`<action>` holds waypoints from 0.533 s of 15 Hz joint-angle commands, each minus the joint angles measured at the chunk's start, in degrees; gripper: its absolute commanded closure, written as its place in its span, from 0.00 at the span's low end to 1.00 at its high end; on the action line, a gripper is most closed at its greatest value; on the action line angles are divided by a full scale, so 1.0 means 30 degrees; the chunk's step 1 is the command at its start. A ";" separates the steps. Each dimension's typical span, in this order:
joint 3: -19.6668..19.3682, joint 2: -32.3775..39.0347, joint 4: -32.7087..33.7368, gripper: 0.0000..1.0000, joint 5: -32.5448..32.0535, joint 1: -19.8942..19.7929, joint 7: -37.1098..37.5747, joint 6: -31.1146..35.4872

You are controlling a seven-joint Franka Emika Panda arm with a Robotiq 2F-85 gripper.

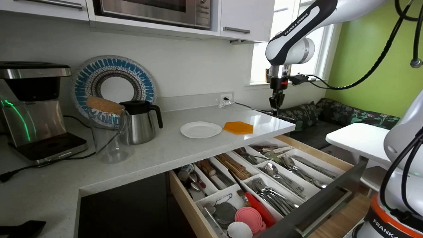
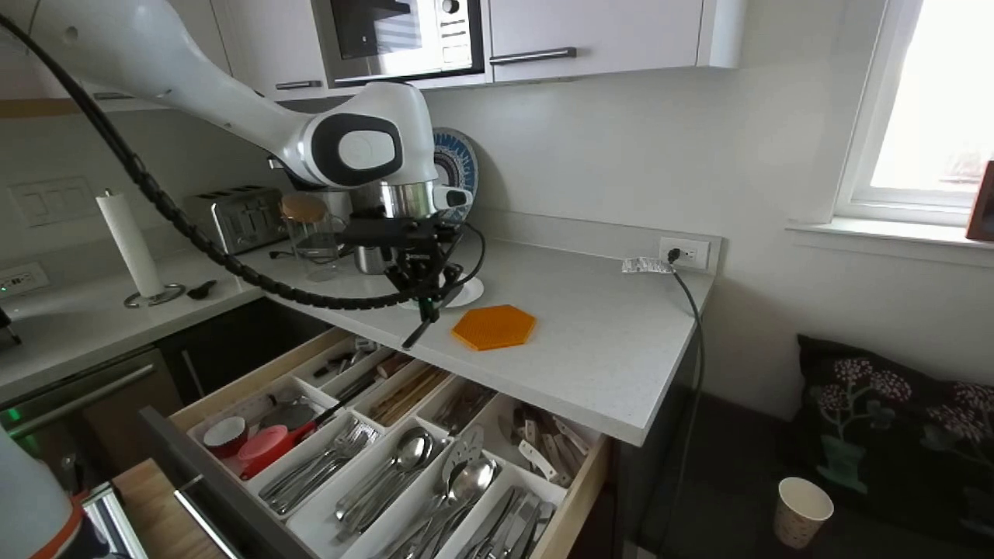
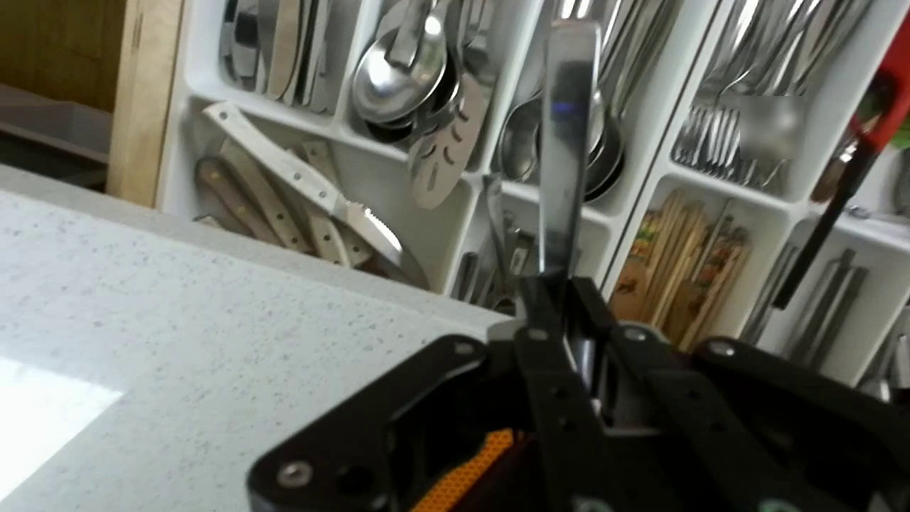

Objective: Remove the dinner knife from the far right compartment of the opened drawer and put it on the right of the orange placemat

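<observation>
My gripper is shut on the dinner knife; its flat shiny metal length sticks out past the fingertips in the wrist view. In an exterior view the gripper holds the knife tilted, above the counter's front edge. It also shows in an exterior view, where the knife is hard to make out. The orange placemat lies on the counter, seen also near the gripper and partly behind its linkage. The drawer is open. Its far right compartment holds more knives.
A white plate lies beside the placemat. A steel carafe, a glass jar and a coffee maker stand farther along. A cable hangs over the counter's end. Wall cabinets overhang the counter.
</observation>
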 commanded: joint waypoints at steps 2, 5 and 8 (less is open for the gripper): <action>0.0209 0.3320 0.1593 0.97 -0.3031 -0.0063 0.4788 0.4280; -0.0161 0.5676 0.3146 0.97 -0.5177 0.0103 0.8739 0.5333; -0.0657 0.7596 0.5084 0.97 -0.6193 0.0381 1.1253 0.4790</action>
